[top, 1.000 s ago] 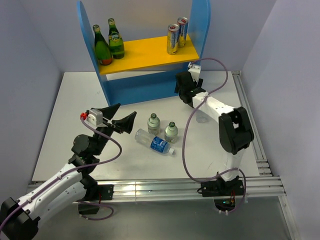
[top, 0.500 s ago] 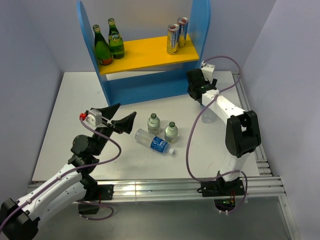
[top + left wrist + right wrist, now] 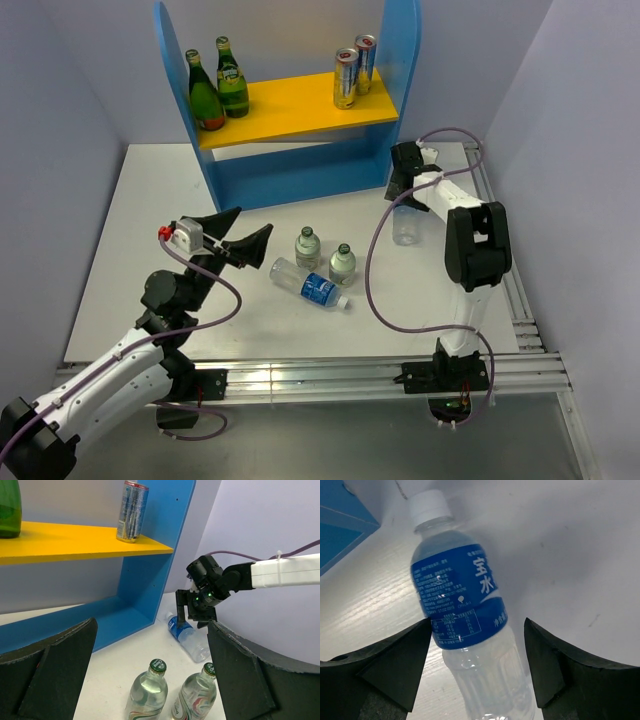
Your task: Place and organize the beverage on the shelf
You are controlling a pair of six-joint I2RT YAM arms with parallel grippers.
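Note:
The blue shelf (image 3: 300, 175) with a yellow-orange board (image 3: 300, 112) holds two green bottles (image 3: 218, 88) on the left and two cans (image 3: 354, 68) on the right. Two small glass bottles (image 3: 324, 254) stand on the table, with a plastic water bottle (image 3: 310, 285) lying in front of them. A second plastic bottle (image 3: 404, 228) with a blue label (image 3: 455, 595) lies at the right. My right gripper (image 3: 475, 655) is open, with a finger on each side of this bottle. My left gripper (image 3: 150, 680) is open and empty, facing the glass bottles (image 3: 147, 692).
The shelf's right side panel (image 3: 403, 60) stands close to the left of my right gripper (image 3: 402, 192). A metal rail (image 3: 500, 250) runs along the table's right edge. Walls close in on both sides.
My right gripper has swung right, away from the shelf front, and come down over the plastic bottle at the right. The left arm has not moved.

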